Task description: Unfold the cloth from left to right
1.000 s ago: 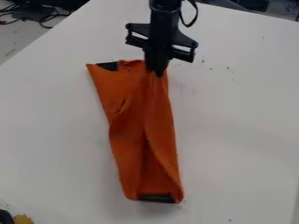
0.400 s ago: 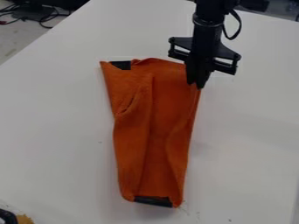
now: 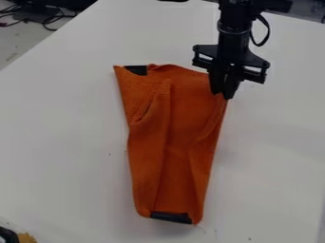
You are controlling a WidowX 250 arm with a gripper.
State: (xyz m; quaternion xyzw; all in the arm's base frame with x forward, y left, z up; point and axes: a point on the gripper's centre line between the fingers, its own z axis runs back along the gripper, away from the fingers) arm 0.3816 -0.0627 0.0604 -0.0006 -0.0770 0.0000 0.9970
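Camera view: on the white tabletop (image 3: 63, 142), the orange cloth (image 3: 181, 142) is laid out lengthwise, creased and partly folded. Its upper right corner is pinched by the black gripper (image 3: 223, 95). Dark patches (image 3: 170, 218) are seen at both ends.

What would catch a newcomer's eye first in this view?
The bright orange cloth, stretched lengthwise across the pale table, with black patches at its far and near ends. Next, the black gripper, closed on the cloth's far corner at the picture's right, with long folds running down from there toward the near end.
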